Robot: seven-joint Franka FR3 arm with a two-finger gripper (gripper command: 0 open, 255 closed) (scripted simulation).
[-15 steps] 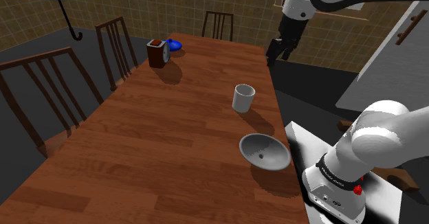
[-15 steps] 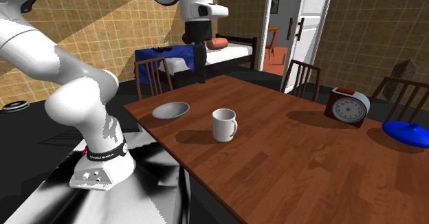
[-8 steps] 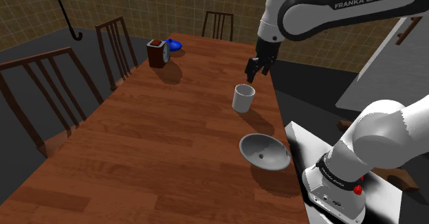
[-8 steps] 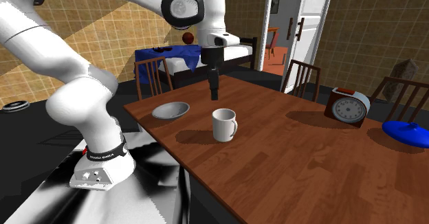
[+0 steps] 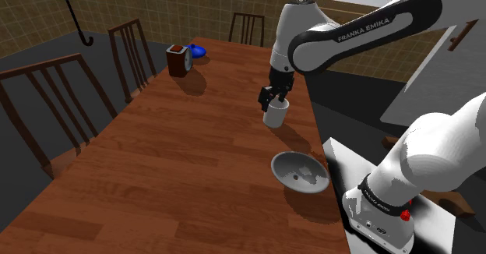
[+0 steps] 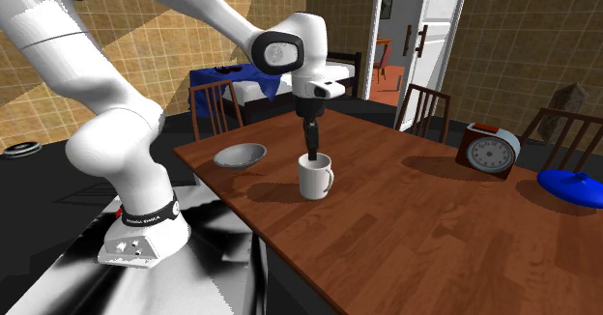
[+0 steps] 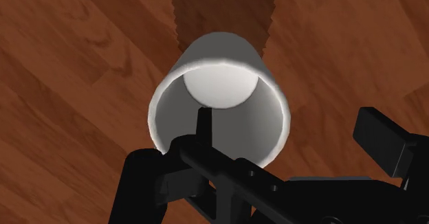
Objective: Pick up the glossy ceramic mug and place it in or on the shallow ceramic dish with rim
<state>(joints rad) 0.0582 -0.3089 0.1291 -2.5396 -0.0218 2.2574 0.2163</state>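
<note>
A white mug (image 5: pixel 275 115) stands upright on the wooden table (image 5: pixel 171 151), its handle turned toward the second exterior view's right (image 6: pixel 331 178). My black gripper (image 5: pixel 272 100) hangs straight down at the mug's rim, fingers open and gripping nothing. In the second exterior view the gripper (image 6: pixel 311 156) reaches just into the top of the mug (image 6: pixel 312 180). The wrist view looks down into the mug (image 7: pixel 218 106); my gripper (image 7: pixel 258 143) is spread wide over its near rim. A shallow grey dish (image 5: pixel 300 172) sits near the table's edge by the stand, a short way from the mug (image 6: pixel 240 155).
A brown clock (image 5: pixel 178 59) and a blue lidded thing (image 5: pixel 198 51) stand at the table's far end. Chairs (image 5: pixel 132 54) line the long side, and one stands at the far end. The robot's stand (image 5: pixel 389 213) is beside the dish, past the table's edge (image 5: pixel 319 135).
The arm has swung down from high above the table's edge to the mug. The gripper has stayed open; mug and dish have not moved.
</note>
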